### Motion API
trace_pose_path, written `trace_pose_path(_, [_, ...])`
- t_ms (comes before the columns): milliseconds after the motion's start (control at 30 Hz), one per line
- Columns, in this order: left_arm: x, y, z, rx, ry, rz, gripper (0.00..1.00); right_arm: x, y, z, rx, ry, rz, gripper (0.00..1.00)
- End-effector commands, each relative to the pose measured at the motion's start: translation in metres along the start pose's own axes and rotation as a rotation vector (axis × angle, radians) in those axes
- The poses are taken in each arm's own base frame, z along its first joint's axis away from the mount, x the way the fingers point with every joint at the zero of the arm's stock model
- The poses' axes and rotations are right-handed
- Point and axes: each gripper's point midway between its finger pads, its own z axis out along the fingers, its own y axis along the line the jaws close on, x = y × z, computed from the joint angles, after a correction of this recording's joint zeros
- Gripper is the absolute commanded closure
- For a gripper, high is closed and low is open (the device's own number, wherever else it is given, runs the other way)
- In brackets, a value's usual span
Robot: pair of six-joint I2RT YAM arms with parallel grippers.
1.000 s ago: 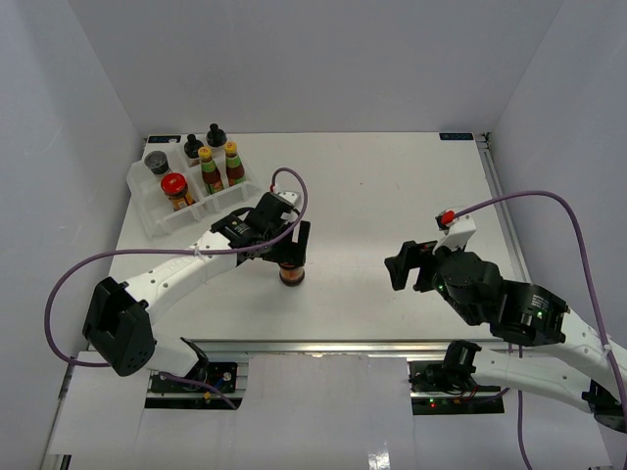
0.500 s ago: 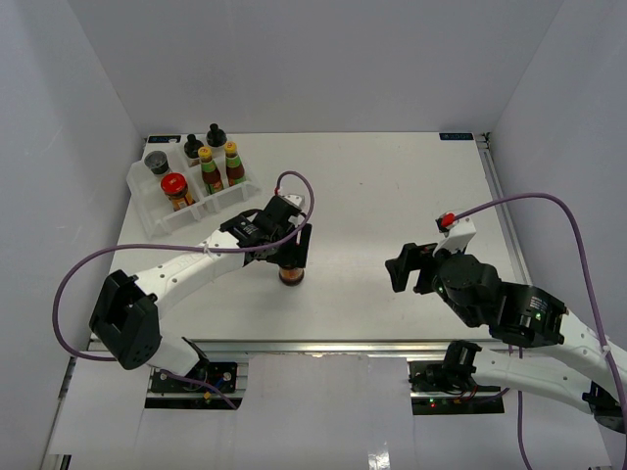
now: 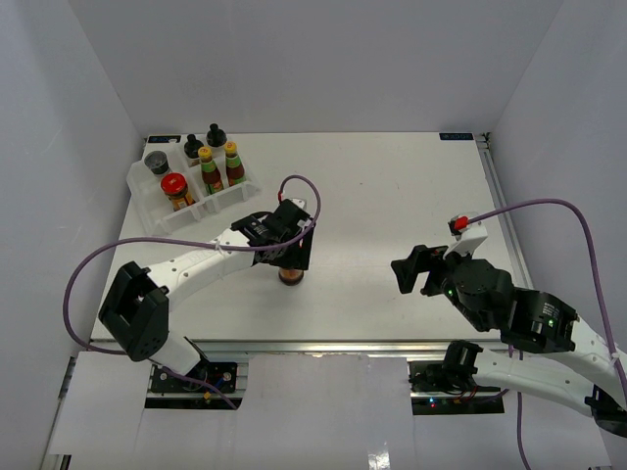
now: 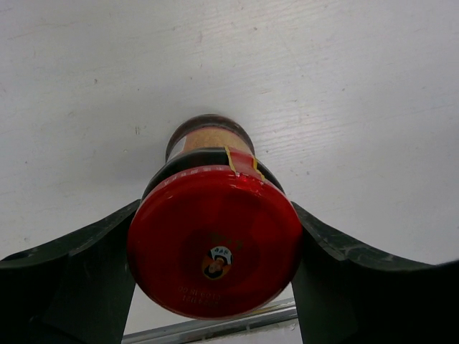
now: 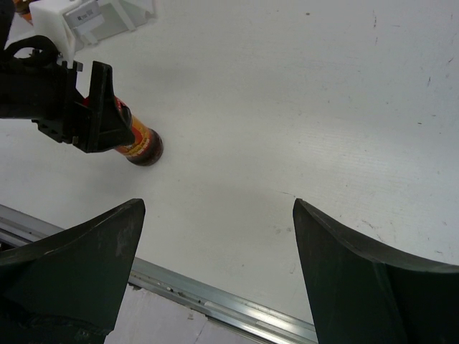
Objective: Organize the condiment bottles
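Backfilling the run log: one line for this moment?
left gripper: closed on squat red-lidded glass jar | jar: upright on white table | right gripper: open, empty

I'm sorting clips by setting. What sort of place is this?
Likely a robotics lab test cell: two robot arms bolted to a white table, bare white walls around it, a tray of sauce bottles.

1. The jar (image 4: 215, 240) outside the clear tray (image 3: 157, 220) has a glossy red lid with a small round emblem and brown contents.
2. In the tray are a red-lidded jar (image 3: 173, 183), yellow-capped bottles (image 3: 206, 166) and black-capped shakers (image 3: 216, 133).
3. The table (image 3: 392, 186) is white.
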Motion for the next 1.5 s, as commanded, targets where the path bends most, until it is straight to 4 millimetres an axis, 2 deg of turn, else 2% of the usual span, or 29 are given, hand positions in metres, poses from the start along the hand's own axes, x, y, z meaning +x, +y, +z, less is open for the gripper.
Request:
trace_pose_path(0, [0.009,0.013,-0.001,-0.068,0.029,-0.004,0.17,-0.004,-0.009,-0.004,0.027,-0.029,0.031,0.1])
trace_pose_path(67, [0.008,0.013,-0.002,-0.07,0.029,-0.005,0.19,-0.004,-0.009,-0.005,0.023,-0.033,0.034,0.1])
trace_pose_path(167, [0.005,0.014,-0.004,-0.079,0.018,-0.01,0.52,-0.005,-0.01,-0.006,0.024,-0.036,0.038,0.1])
trace_pose_path(333, [-0.01,0.025,-0.013,-0.133,-0.021,-0.037,0.99,-0.003,-0.012,-0.007,0.025,-0.032,0.035,0.1])
trace_pose_path(433, [-0.025,0.04,-0.025,-0.155,-0.053,-0.088,1.0,-0.003,-0.014,-0.009,0.029,-0.032,0.032,0.1])
trace_pose_path(567, [-0.048,0.064,-0.051,-0.161,-0.134,-0.172,1.0,-0.003,-0.018,-0.011,0.031,-0.04,0.03,0.1])
trace_pose_path(733, [-0.069,0.133,-0.086,-0.23,-0.246,-0.338,1.0,-0.007,-0.02,-0.014,0.026,-0.054,0.026,0.1])
trace_pose_path(833, [-0.077,0.189,-0.11,-0.32,-0.314,-0.454,1.0,-0.009,-0.02,-0.015,0.024,-0.061,0.015,0.1])
trace_pose_path(900, [-0.078,0.2,-0.114,-0.336,-0.324,-0.474,1.0,-0.009,-0.019,-0.015,0.021,-0.061,0.012,0.1])
trace_pose_path(967, [-0.086,0.247,-0.131,-0.376,-0.366,-0.575,1.0,-0.013,-0.016,-0.014,0.009,-0.072,0.003,0.1])
trace_pose_path(1033, [-0.088,0.28,-0.144,-0.416,-0.398,-0.647,1.0,-0.016,-0.013,-0.014,-0.003,-0.078,-0.004,0.1])
trace_pose_path(1300, [-0.111,0.346,-0.175,-0.531,-0.501,-0.771,1.0,-0.024,-0.004,-0.015,-0.053,-0.097,-0.034,0.1])
trace_pose_path(1467, [-0.135,0.364,-0.183,-0.536,-0.588,-0.782,1.0,-0.028,0.004,-0.017,-0.097,-0.114,-0.039,0.1])
